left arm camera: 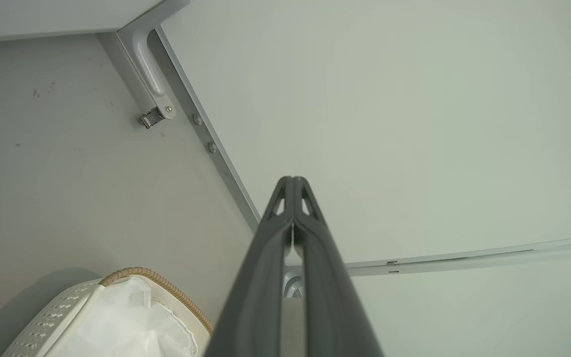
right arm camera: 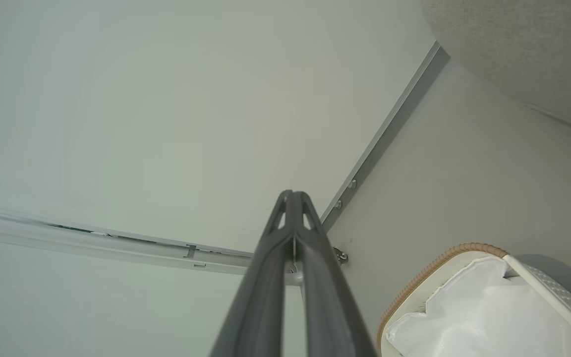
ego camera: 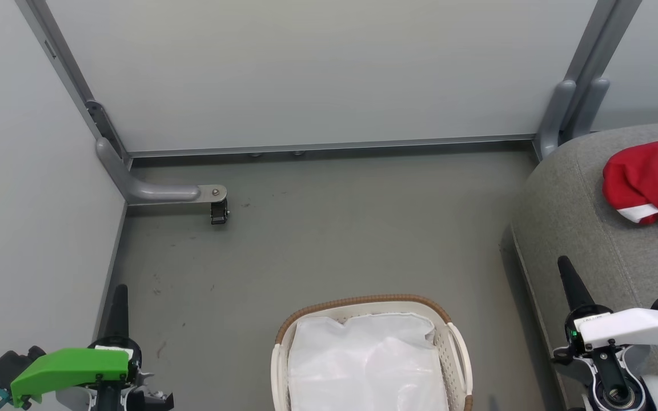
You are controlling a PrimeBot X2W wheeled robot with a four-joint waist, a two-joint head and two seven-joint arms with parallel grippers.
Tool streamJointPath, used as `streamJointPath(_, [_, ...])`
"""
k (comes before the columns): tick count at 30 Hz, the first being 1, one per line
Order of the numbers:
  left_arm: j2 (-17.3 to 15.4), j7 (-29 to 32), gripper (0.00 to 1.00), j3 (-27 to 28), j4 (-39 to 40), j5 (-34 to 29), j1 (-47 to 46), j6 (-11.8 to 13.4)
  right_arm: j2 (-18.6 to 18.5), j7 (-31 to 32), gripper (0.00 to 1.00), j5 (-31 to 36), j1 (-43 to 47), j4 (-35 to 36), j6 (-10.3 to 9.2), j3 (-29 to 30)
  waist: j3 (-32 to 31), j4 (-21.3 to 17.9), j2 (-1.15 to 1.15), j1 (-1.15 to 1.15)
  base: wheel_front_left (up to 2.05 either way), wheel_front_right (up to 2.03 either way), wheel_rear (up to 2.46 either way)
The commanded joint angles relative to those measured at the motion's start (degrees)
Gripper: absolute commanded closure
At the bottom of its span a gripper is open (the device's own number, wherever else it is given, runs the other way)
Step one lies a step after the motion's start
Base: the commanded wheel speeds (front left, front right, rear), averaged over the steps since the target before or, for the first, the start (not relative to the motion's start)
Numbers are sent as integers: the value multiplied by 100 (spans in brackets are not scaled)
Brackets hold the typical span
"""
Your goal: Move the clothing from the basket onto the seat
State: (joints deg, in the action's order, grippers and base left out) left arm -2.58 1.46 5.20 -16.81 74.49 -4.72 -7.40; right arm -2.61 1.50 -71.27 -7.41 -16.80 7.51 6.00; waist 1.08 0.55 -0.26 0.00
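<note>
Grey floor (ego camera: 334,228), pale partition walls (ego camera: 306,68), grey seat (ego camera: 580,217) at right

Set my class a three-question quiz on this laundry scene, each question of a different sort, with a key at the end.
1. True or false: the red clothing lies inside the basket.
2. What shows inside the basket? A: red garments. B: a glossy white sheet. C: a folded grey towel.
3. Fill the gap: the left gripper and the right gripper each have their two fingers ____, with nothing between them.

Key
1. False: it lies on the grey seat.
2. B.
3. shut.
</note>
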Motion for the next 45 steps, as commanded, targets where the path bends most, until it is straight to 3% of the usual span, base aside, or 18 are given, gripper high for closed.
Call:
streamJointPath(1, [-41,37,100,24,71,121,-133,-11,-41,41,100,-152,46,77,-2,17,-3,-2,17,0,0,0,0])
streamJointPath(45, [-48,534,100,147,295,1814,-192,-16,-42,526,100,-2142,151,299,-4,64,-90,-55,26,0,0,0,0])
